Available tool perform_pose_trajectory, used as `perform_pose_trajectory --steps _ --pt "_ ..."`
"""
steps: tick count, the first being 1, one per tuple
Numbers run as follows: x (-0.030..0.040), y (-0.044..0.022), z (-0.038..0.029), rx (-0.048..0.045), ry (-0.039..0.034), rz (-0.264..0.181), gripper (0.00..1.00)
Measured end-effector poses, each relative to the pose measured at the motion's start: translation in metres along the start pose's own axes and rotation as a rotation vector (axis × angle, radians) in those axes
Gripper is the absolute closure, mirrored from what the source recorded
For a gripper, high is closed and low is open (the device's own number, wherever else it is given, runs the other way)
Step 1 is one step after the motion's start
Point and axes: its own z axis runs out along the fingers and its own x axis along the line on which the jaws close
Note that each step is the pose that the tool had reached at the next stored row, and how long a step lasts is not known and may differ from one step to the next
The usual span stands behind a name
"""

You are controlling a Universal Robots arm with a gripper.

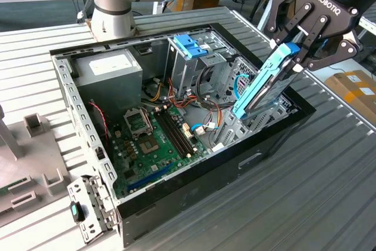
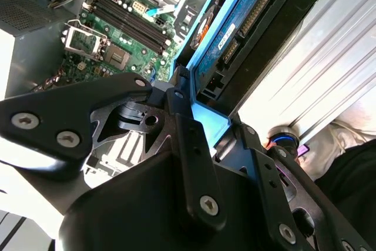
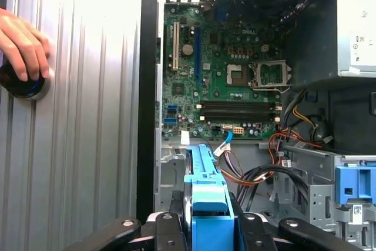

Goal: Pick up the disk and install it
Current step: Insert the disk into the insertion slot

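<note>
Right now my gripper (image 1: pixel 292 51) is clenched on the upper end of the disk (image 1: pixel 261 89), a flat grey slab edged by a light-blue carrier frame. One face shows blue in the second wrist view. The disk hangs tilted, its lower end dipping into the open computer case (image 1: pixel 235 163) at the exterior view's right, right of the drive cage's blue latch (image 1: pixel 191 45). Whether it touches anything inside, I cannot tell.

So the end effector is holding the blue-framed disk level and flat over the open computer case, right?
Not level: the exterior view shows the end effector holding the disk steeply tilted, gripped at its upper end, over the open computer case.
</note>
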Motion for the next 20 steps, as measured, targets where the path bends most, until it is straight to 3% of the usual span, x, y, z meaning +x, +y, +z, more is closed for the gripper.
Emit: perform_pose_trajectory --steps 2,10,20 --pt "-0.0049 -0.004 0.0008 0.0 0.0 0.0 0.63" --pt "-0.0057 -0.0164 0.0028 -0.0015 -0.0001 0.0 0.63" --pt "-0.0064 -0.0225 0.0092 -0.0019 -0.0001 0.0 0.63"
